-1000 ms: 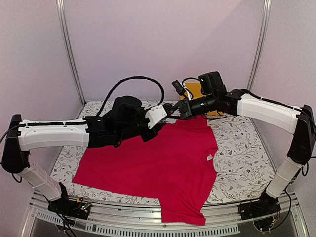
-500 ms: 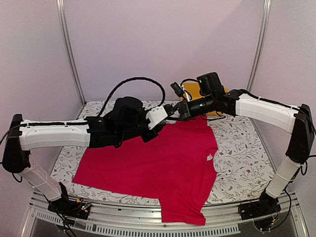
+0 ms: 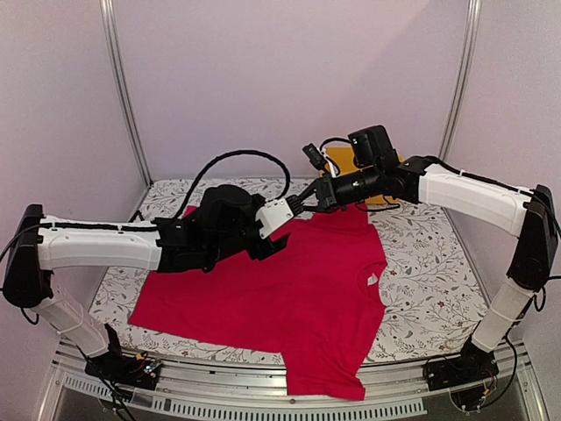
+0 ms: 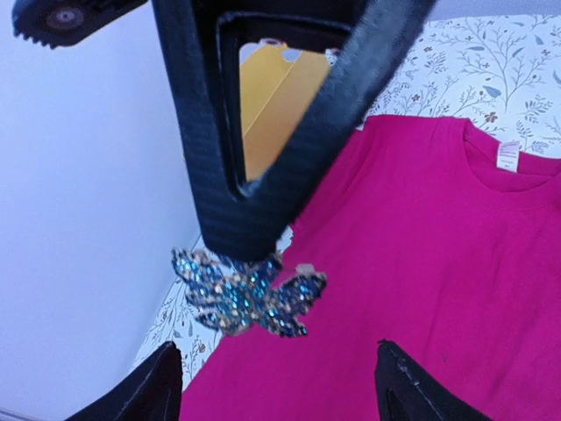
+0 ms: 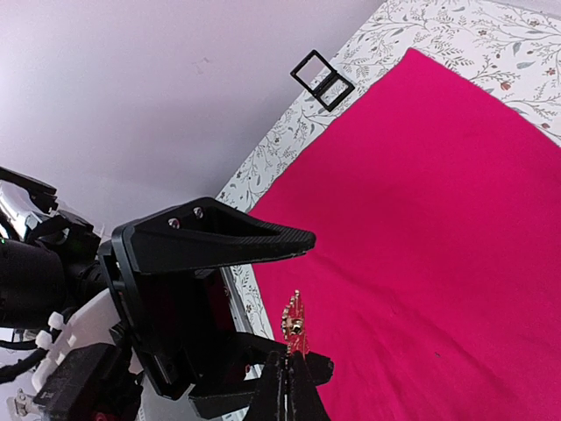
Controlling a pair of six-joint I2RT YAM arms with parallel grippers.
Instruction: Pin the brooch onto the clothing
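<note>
The worktop is covered by a white floral tablecloth (image 3: 429,289). A red-pink T-shirt (image 3: 289,298) lies spread flat on it across the middle of the frame. Its neck and small white label (image 3: 372,279) point to the right, and one end droops over the near edge at bottom centre. At the far edge, upper centre, sits a yellow card (image 3: 344,162), partly hidden. A black square frame (image 5: 322,79) lies on the cloth beside the shirt.
</note>
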